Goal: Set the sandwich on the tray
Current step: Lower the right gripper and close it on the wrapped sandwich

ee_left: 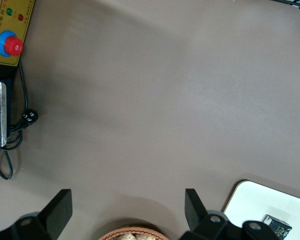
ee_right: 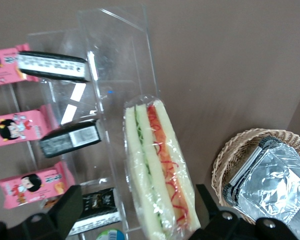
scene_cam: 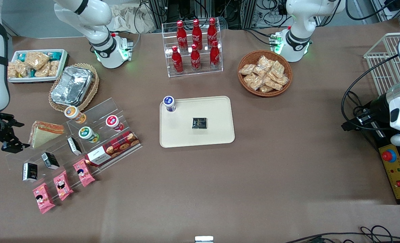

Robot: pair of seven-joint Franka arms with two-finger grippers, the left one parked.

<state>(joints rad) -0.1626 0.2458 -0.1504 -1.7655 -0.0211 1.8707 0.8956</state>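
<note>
Partly cropped, open end effector (scene_cam: 12, 136) beside sandwich (scene_cam: 44, 133) (tray (scene_cam: 216, 135) apart).

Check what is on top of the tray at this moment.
The tray carries a small dark packet and a blue-lidded cup. The sandwich rests on the clear stand, the open gripper beside it.

The right arm reaches high over the table at its own end, near the front camera side of its base. Its gripper (scene_cam: 12, 136) hangs well above the surface, black fingers (ee_right: 65, 212) spread wide apart and holding nothing between them.
</note>
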